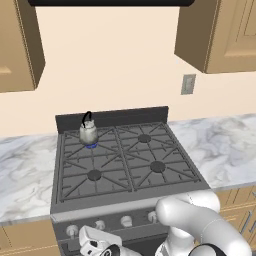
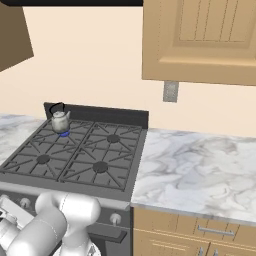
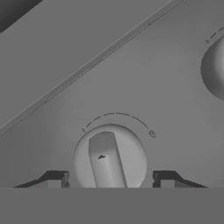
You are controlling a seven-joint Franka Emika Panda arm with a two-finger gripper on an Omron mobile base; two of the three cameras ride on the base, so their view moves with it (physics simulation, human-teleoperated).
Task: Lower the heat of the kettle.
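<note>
The small silver-grey kettle (image 1: 88, 133) (image 2: 60, 120) with its thin black arched handle stands on the stove's back-left burner, over a blue flame (image 1: 91, 146). My gripper (image 1: 96, 243) (image 3: 109, 179) is low at the stove's front panel, at the left end of the knob row. In the hand view a round grey knob (image 3: 110, 158) with a raised bar grip sits right between my two dark fingertips (image 3: 56, 178). The fingers stand apart on either side of the knob, and a small gap shows on each side.
The control panel carries more knobs (image 1: 126, 220) (image 3: 216, 68) to the side of the one I face. The stove (image 1: 125, 157) has four grated burners. Marble counters (image 2: 195, 165) flank it, with wooden cabinets above and below.
</note>
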